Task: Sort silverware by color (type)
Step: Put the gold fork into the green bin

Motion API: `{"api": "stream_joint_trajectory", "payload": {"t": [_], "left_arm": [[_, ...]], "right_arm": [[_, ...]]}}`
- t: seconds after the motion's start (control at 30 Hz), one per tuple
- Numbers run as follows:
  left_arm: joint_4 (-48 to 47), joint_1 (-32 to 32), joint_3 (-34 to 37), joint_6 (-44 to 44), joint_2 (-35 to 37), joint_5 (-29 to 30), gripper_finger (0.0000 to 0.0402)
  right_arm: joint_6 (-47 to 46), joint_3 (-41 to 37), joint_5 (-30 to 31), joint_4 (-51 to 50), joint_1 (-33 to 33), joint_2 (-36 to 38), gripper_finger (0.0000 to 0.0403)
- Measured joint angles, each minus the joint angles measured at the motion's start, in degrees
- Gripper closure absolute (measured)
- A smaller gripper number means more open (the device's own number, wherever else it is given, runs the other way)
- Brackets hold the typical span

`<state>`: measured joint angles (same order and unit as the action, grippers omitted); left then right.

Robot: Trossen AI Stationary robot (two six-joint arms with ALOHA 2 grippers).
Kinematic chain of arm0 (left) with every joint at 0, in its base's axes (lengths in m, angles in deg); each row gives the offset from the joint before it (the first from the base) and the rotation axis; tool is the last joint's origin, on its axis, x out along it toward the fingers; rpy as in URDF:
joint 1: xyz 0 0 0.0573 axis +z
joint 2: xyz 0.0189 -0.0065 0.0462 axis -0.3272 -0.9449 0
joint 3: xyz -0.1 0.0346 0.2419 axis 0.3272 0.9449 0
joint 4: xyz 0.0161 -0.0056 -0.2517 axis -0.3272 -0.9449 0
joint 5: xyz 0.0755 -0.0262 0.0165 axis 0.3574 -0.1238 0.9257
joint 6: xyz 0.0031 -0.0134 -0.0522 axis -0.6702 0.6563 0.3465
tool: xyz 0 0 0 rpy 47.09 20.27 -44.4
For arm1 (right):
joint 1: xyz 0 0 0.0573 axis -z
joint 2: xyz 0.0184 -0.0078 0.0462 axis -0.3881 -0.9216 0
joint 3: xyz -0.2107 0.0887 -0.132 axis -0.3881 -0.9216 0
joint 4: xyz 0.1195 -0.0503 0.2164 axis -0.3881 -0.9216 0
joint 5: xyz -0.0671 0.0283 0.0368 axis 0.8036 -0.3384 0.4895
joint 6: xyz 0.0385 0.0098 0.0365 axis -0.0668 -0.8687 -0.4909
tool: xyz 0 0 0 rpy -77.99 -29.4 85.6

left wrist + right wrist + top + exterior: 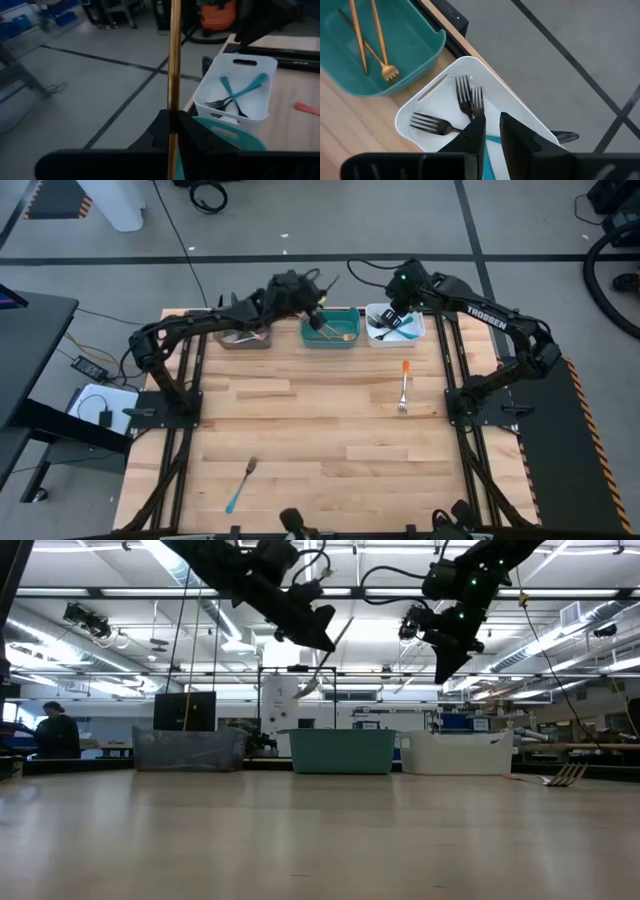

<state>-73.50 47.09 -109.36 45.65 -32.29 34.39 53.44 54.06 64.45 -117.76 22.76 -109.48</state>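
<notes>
Wood table (300, 430): left gripper (316, 317) clenches a gold fork (173, 60) above the teal bin (330, 338) at twelve o'clock, likely to drop it; right gripper (390, 315), slightly parted and empty, hovers over the white bin (418, 332)

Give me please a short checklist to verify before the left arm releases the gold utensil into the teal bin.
1. Left gripper is shut on the gold utensil: ok.
2. Left gripper is above the teal bin: ok in the high view.
3. Teal bin holds only gold pieces: ok, as far as the right wrist view shows.
4. Right gripper is away from the teal bin, over the white bin: ok.
5. Right gripper is empty: ok.
6. All is sorted: not ok; orange-handled fork and blue-handled fork lie on the table.
</notes>
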Motion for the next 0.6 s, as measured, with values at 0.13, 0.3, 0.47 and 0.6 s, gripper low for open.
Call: {"api": "stream_joint_trajectory", "payload": {"t": [0.13, 0.3, 0.47, 0.6], "left_arm": [[0.4, 2.7, 0.0, 2.4, -1.4, -8.7, 0.0377], [-0.8, 3.7, 0.1, 2.6, -5.0, -15.3, 0.0376], [-3.7, 3.7, 0.0, 1.1, -8.2, -16.1, 0.0375], [-4.2, 3.7, 0.1, -0.3, -10.6, -16.7, 0.0374]], "right_arm": [[-1.2, 0.0, 0.0, 0.1, 0.5, 0.0, 0.0339], [-6.2, 0.0, 0.0, 0.2, 0.8, 0.0, 0.0339], [-7.7, 0.0, 0.2, 0.2, 0.8, 0.0, 0.0339], [-9.7, 0.0, 0.2, 0.2, 0.8, 0.0, 0.0339]]}}
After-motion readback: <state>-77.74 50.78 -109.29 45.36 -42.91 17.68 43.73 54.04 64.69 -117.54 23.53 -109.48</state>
